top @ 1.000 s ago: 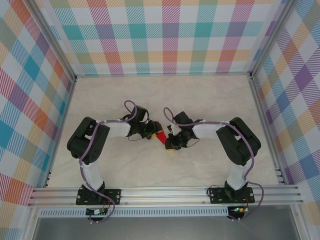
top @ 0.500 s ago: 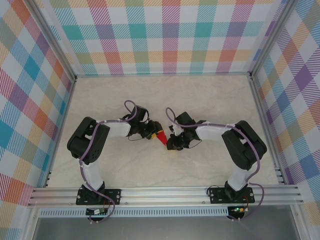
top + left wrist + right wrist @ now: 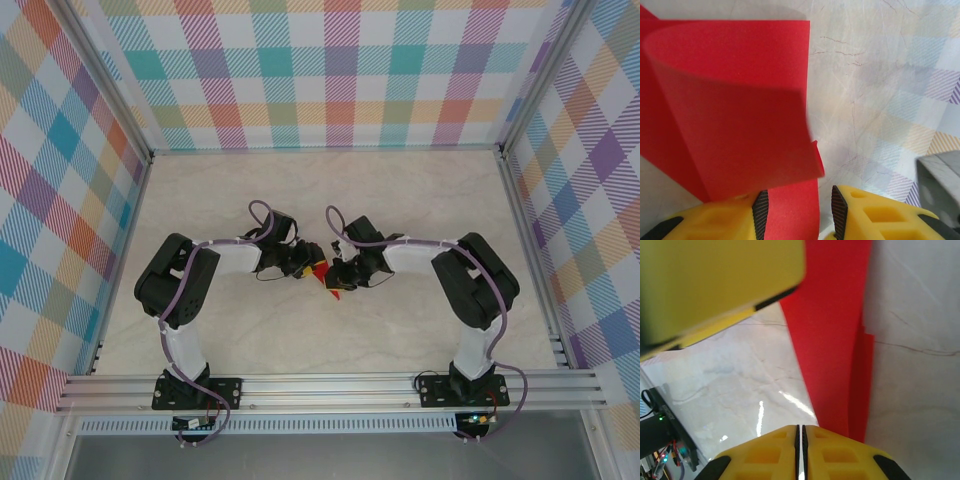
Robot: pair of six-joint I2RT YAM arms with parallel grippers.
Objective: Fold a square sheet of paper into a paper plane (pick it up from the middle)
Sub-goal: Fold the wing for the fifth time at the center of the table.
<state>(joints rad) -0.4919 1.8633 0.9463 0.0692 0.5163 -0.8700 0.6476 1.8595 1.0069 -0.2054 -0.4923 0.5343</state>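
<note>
Red sheet [image 3: 326, 281], partly folded, lies on table [image 3: 420, 200] between my two claws. Long axis runs far to near, near end leaning right; sharp tip points at near edge. My left claw [image 3: 307, 263]: jaws apart, red strip between pads [image 3: 760, 212], flap curling up. My right claw [image 3: 338, 272]: fingers together at sheet's edge; can't tell if paper is pinched.

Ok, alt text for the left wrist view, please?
A curled sheet of red paper rises over a pale marble table, its lower end running between the open yellow fingers of the left pincer.
</note>
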